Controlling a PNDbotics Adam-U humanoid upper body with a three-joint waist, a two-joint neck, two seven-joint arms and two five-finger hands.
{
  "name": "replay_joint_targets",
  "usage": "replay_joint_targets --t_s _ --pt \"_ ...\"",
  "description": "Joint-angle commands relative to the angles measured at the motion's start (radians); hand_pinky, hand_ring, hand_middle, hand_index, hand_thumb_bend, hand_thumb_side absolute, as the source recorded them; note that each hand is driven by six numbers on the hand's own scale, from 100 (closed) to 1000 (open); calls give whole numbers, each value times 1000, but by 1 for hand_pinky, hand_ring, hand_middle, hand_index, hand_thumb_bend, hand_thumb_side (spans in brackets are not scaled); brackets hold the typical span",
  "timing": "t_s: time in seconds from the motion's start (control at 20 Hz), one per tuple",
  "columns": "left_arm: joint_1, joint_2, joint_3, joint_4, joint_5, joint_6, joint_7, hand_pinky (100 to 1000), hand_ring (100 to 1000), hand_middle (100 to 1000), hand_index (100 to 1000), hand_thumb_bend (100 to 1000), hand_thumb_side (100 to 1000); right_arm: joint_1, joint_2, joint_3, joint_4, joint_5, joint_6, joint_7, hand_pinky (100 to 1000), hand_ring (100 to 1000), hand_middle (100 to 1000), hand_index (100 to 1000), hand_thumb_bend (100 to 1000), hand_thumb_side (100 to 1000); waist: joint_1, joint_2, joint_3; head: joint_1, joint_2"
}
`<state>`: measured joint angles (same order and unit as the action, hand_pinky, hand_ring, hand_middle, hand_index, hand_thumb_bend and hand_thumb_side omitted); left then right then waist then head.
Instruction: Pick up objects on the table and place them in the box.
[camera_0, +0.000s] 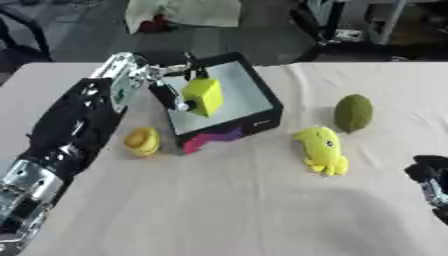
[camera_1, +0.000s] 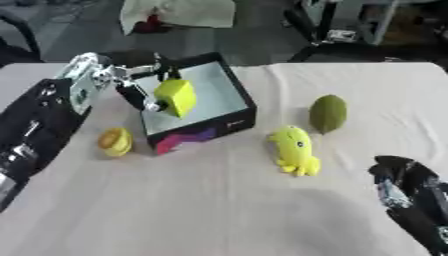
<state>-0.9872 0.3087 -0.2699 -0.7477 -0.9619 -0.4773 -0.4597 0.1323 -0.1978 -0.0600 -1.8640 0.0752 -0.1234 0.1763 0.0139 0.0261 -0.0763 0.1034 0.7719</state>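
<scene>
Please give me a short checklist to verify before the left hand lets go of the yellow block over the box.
1. Block held by left hand: ok, fingers pinch it.
2. Block over the box opening: ok, it shows against the pale inside, near the left wall.
3. Block height above the box floor: cannot tell.
4. Inside of box free where the block would land: ok, no other thing shows there.
5. Right hand out of the way: ok, it sits at the lower right, far from the box.
6. Things left on the table: not ok, the yellow toy, green fruit and small yellow thing are still outside.
</scene>
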Motion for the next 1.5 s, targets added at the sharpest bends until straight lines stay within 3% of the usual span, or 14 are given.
replay_joint_targets --t_s 0.05,0.15,0.35,0.5,0.55,0.65,0.85,1.05,1.1,1.15,1.5 --pt "-11 17 -1 3 -32 -15 -33 831 779 808 948 359 581 -8 -7 1 -8 -1 -1 2 752 698 589 716 100 434 -11 -14 0 -3 -2" --pt "-6 31 1 -8 -49 -22 -38 848 804 844 981 433 711 -7 -7 1 -8 -1 -2 2 752 699 590 716 100 434 -11 -14 1 -4 -2" --pt "-6 78 3 -59 -29 -36 -51 871 833 886 1000 497 783 -5 -7 -1 -7 0 -1 1 752 700 591 716 100 432 -10 -16 4 -4 -2" --pt "-3 132 5 -129 34 -47 -85 873 832 884 1000 467 731 -4 -8 -1 -6 1 -1 0 752 701 591 716 100 433 -9 -16 6 -6 -2" --pt "-1 153 8 -157 70 -53 -99 871 827 878 998 403 656 -3 -8 -3 -6 2 0 -1 752 701 592 716 100 432 -9 -17 7 -7 -2" --pt "5 197 10 -209 146 -57 -140 861 812 861 986 355 591 -2 -9 -4 -6 3 0 -3 752 702 592 716 100 432 -8 -17 9 -8 -2" --pt "31 287 -3 -265 290 -56 -280 836 782 829 963 309 513 -1 -12 -4 -6 4 1 -3 752 702 593 716 100 432 -4 -18 12 -14 -2" --pt "79 345 -35 -272 370 -43 -421 829 774 820 956 326 510 0 -14 -4 -5 5 1 -4 753 703 594 717 100 431 0 -19 12 -17 -2" --pt "91 350 -51 -263 373 -45 -434 826 772 817 953 540 307 0 -15 -4 -5 6 1 -3 753 703 595 717 100 416 0 -18 11 -16 -2" --pt "104 348 -71 -246 369 -51 -441 825 771 817 952 320 502 -1 -15 -3 -4 6 2 -2 753 704 595 717 100 430 0 -18 10 -15 -2" --pt "163 294 -114 -140 294 -118 -447 829 777 823 957 328 497 -2 -13 -2 -4 5 1 -1 753 705 596 717 100 430 -3 -15 8 -17 -2"
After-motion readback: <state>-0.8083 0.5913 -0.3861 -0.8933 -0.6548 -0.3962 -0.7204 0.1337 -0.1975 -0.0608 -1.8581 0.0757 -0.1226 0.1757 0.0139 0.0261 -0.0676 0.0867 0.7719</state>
